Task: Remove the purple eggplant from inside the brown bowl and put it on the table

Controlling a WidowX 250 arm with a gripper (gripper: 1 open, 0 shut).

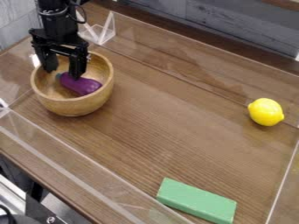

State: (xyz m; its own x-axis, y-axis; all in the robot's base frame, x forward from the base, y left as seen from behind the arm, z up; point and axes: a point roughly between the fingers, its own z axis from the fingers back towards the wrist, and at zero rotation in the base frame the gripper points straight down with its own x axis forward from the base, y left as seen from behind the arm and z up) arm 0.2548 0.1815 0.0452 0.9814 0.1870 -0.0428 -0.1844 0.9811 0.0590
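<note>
and here's the gripper, fingers spread wide over the brown bowl, purple eggplant lying inside near the fingers: it wants to centre over that glossy body, straddle it cleanly, then squeeze and lift clear of the rim!

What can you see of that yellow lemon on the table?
The lemon is bright yellow and rounded, narrowing to a small tip, with a smooth-looking skin. It appears whole. It lies on the brown wooden tabletop, over at the right side of the picture, farther up than the green block. Only the table seems to touch it.
</note>
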